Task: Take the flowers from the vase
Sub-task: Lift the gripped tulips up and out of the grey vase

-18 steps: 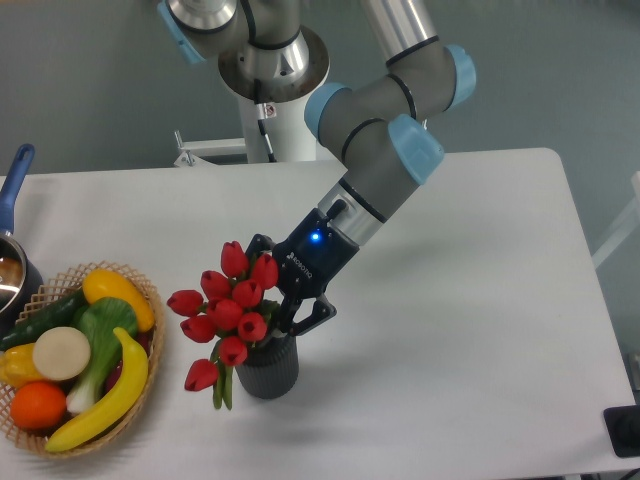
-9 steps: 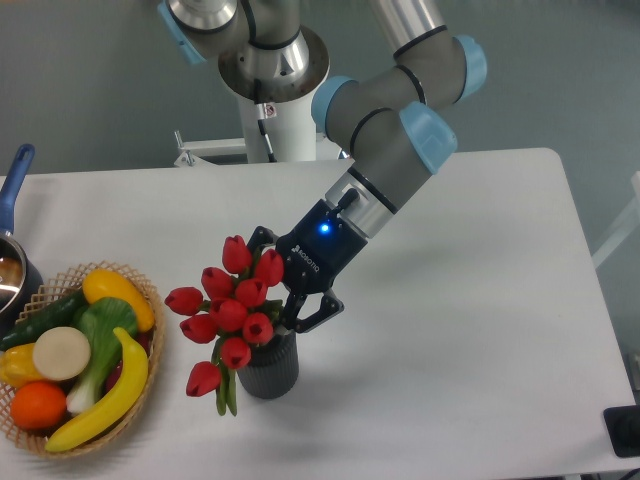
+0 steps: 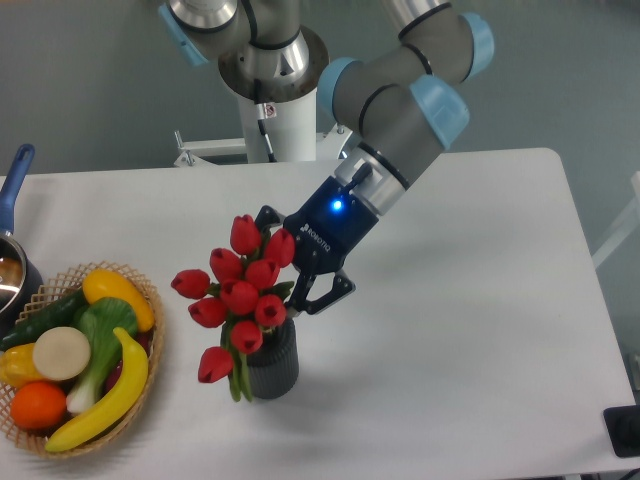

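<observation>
Vase: the dark grey ribbed vase [image 3: 270, 368] stands upright on the white table [image 3: 480, 330], just below the jaws and nearer the camera.
Flowers: the red tulip bunch [image 3: 240, 295] sits just left of the jaws, its heads spreading wider than the vase; green stems and leaves hang down over the vase's front and mouth, and whether the stem ends are inside it cannot be told.
Gripper: the gripper [image 3: 300, 290] reaches in from the upper right, its jaws pinching the bunch at the stems behind the heads; a blue light glows on its body.
Basket: a wicker basket [image 3: 148, 300] of toy fruit and vegetables lies well left of the jaws.
Pot: a blue-handled pot [image 3: 14, 200] is at the far left edge.
</observation>
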Motion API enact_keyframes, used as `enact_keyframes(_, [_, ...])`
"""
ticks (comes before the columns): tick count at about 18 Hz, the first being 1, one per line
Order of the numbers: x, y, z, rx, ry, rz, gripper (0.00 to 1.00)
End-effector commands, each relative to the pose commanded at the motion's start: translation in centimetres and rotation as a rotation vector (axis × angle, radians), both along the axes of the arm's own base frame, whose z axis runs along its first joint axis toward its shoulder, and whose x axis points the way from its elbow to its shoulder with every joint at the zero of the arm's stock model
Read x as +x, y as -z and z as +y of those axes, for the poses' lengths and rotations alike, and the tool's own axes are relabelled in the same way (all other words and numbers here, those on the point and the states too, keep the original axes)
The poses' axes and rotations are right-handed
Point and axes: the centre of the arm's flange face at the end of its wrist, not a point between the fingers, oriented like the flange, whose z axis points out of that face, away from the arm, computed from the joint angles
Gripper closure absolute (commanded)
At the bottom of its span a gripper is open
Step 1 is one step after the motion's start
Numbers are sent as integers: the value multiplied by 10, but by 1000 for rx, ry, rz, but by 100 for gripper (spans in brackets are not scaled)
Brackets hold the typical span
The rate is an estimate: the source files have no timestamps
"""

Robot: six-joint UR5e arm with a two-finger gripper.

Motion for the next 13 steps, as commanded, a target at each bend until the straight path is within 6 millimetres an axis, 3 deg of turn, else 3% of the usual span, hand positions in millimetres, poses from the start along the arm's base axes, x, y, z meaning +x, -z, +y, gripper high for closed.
enact_keyframes(4, [2,-20,-2,28,-5,-26,42])
enact_keyframes(13, [-18,-58,-17,95,-42,-128,44])
